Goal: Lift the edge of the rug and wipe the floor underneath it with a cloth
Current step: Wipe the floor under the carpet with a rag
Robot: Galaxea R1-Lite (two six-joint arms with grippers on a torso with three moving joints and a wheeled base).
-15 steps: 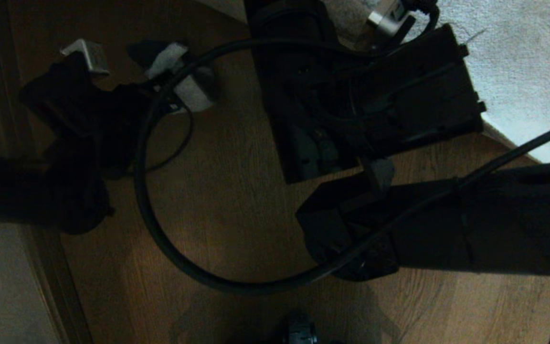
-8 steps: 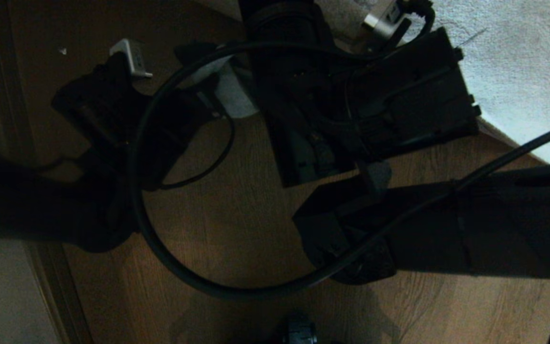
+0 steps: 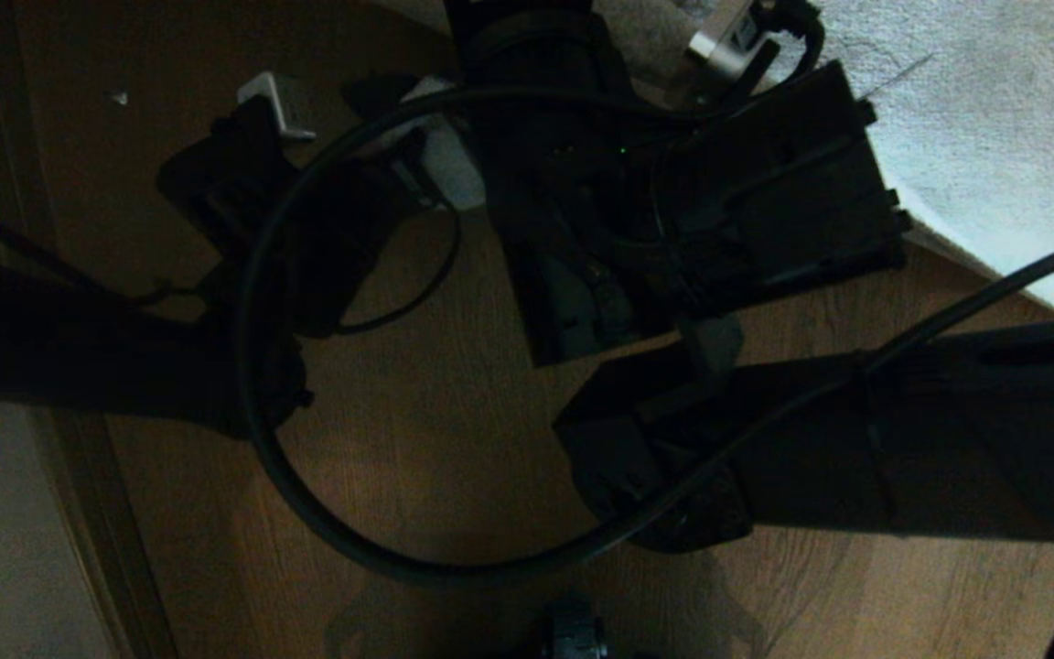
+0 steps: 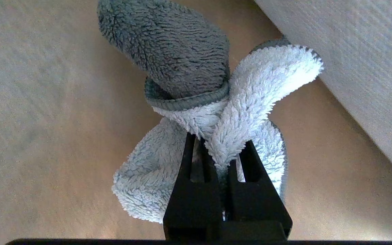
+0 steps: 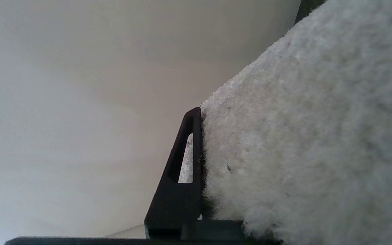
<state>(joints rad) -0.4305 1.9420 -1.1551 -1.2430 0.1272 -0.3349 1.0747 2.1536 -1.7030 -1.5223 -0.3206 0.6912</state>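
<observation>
Over the floor (image 4: 46, 119), the left pincer (image 4: 216, 149) is clamped on the cloth (image 4: 196, 112) (white, with a grey part), which hangs just beside the rug edge (image 4: 352, 68). Right pincer (image 5: 199, 163) grips the rug's plush border, one finger (image 5: 182, 170) showing.

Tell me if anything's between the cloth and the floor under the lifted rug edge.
Nothing visible. The left gripper holds the cloth over bare floor, with the rug edge just beside it. The right gripper pinches that edge, held up.
</observation>
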